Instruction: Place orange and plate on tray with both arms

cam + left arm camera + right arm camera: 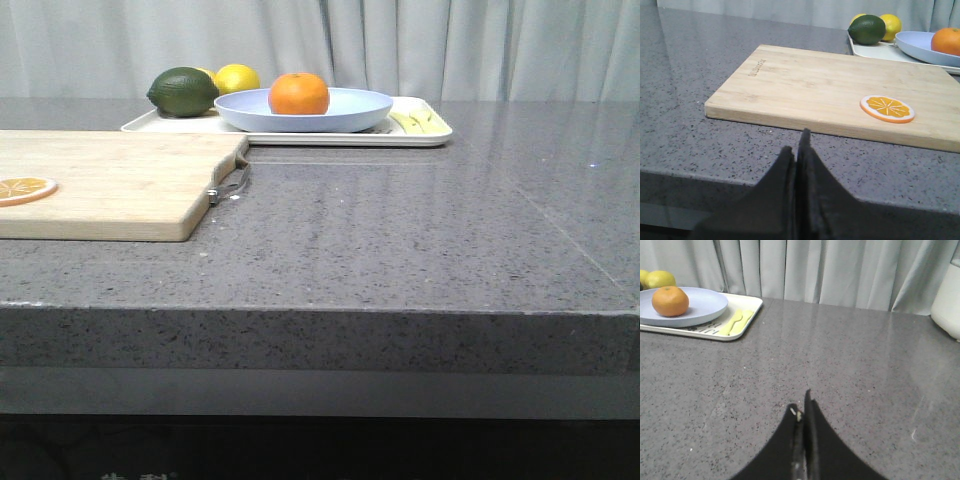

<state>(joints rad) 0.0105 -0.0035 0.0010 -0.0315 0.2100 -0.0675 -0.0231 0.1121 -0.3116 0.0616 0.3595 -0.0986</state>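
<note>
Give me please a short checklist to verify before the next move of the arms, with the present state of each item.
1. Orange lies in the plate: ok.
2. Plate rests on the tray: ok, no edge visibly past the rim.
3. Left gripper shut and holding nothing, back at the near table edge: ok.
4. Right gripper shut and holding nothing, apart from the tray: ok.
5. Cutting board with the orange slice lies apart from both grippers: ok.
6. Plate sits flat on the tray: ok, its rim is level.
</note>
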